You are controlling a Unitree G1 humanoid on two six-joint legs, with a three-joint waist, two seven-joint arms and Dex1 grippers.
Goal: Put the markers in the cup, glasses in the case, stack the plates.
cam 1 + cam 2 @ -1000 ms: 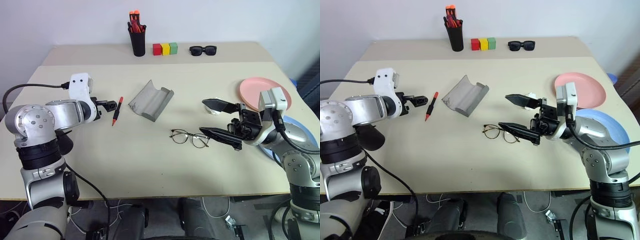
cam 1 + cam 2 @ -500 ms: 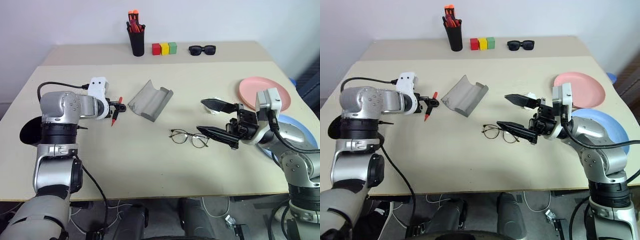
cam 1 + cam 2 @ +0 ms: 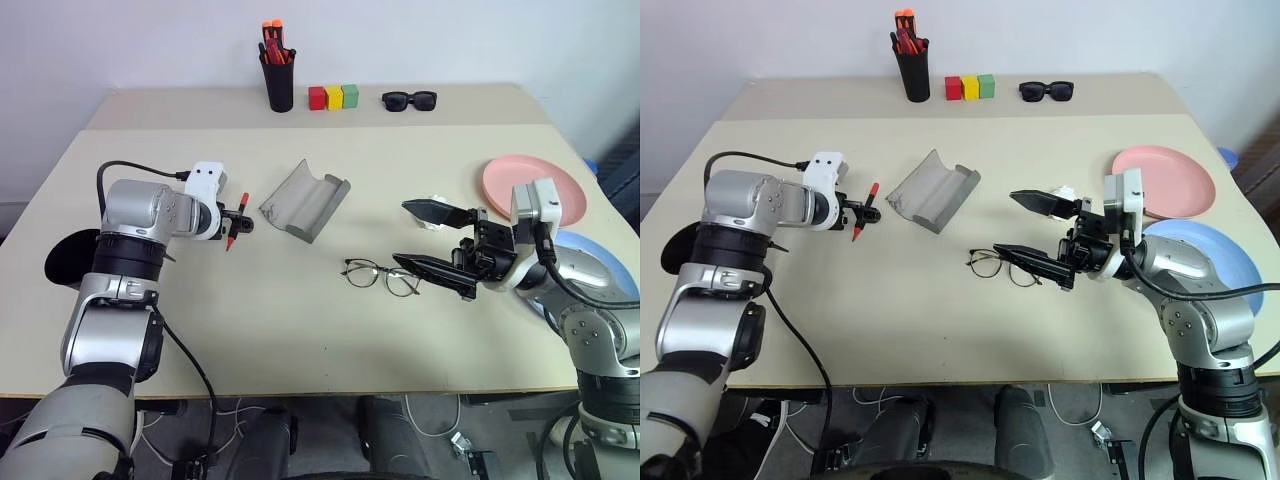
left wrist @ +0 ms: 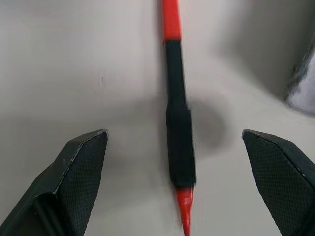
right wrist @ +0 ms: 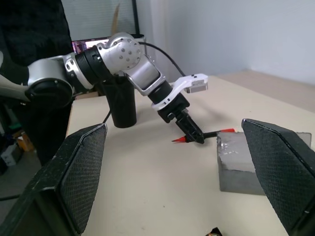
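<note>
Beige tabletop (image 3: 300, 320) runs bare along its near edge. Nearest to us lie the glasses (image 3: 379, 277), thin dark wire frames with clear lenses, resting flat near the middle. Just beside them on the right we see our right gripper (image 3: 430, 240), pointing left across the table above the surface, its two black fingers spread wide with nothing between them; the lower finger tip is well above the glasses and does not touch them. Behind that arm, at the table's right edge, sit the blue plate (image 3: 1200, 255) and, further back, the pink plate (image 3: 525, 180), side by side and not stacked.

On the left, the black cup (image 3: 68, 258) stands near the table edge, partly hidden by our left arm. Further in, our left gripper (image 3: 238, 222) tilts down over the marker (image 3: 864, 208), a black pen with red ends lying on the table. In the left wrist view the marker (image 4: 178, 132) lies midway between the two fingers, which stand wide apart on either side without touching it.

Just past the marker, near the middle, the grey case (image 3: 304, 200) lies open. Along the far edge stand a black pen holder (image 3: 277, 80) with orange-capped pens, three coloured blocks (image 3: 333, 97) and black sunglasses (image 3: 408, 100).
</note>
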